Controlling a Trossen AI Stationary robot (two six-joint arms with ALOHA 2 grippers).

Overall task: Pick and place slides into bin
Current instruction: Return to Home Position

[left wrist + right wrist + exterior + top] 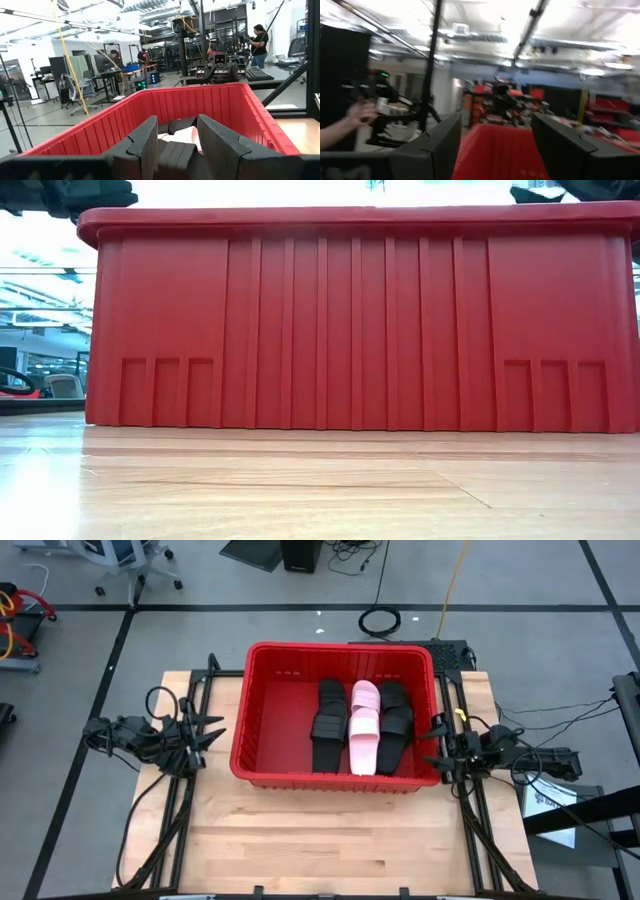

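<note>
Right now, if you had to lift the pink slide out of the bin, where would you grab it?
Probably by its wide strap, from straight above: the pink slide lies strap-up, packed between two black slides inside the bin, so its sides are blocked.

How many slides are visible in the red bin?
3 clearly, side by side in the bin: the left black slide, the pink slide in the middle, the right black slide. More may lie hidden beneath them.

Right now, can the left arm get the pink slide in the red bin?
Probably yes: the left gripper sits open outside the left wall of the red bin, and the pink slide lies uncovered, though close between two black slides.
</note>
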